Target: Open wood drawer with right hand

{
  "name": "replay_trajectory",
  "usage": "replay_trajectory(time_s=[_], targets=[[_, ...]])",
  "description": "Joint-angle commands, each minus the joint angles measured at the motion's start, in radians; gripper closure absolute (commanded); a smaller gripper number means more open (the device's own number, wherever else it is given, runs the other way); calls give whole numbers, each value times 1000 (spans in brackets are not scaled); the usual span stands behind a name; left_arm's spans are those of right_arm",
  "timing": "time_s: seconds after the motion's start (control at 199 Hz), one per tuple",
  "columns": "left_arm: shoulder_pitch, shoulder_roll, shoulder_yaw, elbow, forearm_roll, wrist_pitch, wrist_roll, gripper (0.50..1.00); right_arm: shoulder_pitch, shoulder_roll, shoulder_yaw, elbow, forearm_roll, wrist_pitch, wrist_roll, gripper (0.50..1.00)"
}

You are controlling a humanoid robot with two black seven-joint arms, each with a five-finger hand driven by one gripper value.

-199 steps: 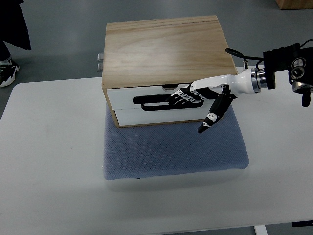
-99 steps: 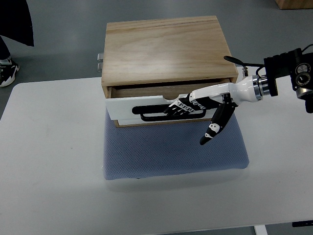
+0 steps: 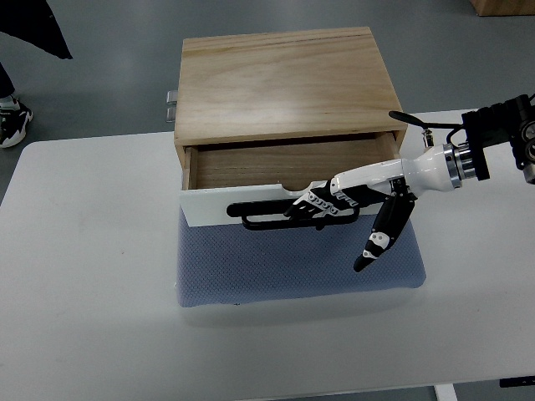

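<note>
Fingers (image 3: pixel 313 205): hooked through the black handle (image 3: pixel 276 215), so your pull runs toward 6 o'clock.
Right hand (image 3: pixel 338 196): thumb hangs free.
Drawer (image 3: pixel 276 180): partly out of the wooden box (image 3: pixel 280 79), over the blue mat (image 3: pixel 297 263).
Obstacles: you have none ahead; shoe (image 3: pixel 12 121) far at 10.

Wooden drawer box (image 3: pixel 280 79) on a blue mat (image 3: pixel 292 267), on the white table (image 3: pixel 92 276). Top drawer (image 3: pixel 276 167) pulled out toward the near side, bare wood inside. Right robot hand (image 3: pixel 334 200) hooked by its fingers (image 3: pixel 311 205) into the black handle (image 3: pixel 263 215) on the white front; thumb (image 3: pixel 380 238) pointing down, clear of the drawer. Someone's shoe (image 3: pixel 12 121) far left on the floor.
</note>
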State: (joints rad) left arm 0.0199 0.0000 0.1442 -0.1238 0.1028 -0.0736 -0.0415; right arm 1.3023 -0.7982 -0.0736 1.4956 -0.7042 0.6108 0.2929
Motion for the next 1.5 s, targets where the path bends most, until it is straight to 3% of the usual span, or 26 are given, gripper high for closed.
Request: replay_trajectory(time_s=[0.0,0.613,1.061,1.277,1.493], targets=[[0,0,0,0,0,0,0,500,0,-13,2,15,0,0,0,556],[0,0,0,0,0,0,0,500,17,-58,17,45,0,0,0,556],[0,0,0,0,0,0,0,500,101,-217,55,135,107,0,2,556],[0,0,0,1,0,0,0,500,89,-314,227,68,235,0,11,556],[0,0,0,0,0,0,0,500,43,-305,336,-147,439,0,12,556]])
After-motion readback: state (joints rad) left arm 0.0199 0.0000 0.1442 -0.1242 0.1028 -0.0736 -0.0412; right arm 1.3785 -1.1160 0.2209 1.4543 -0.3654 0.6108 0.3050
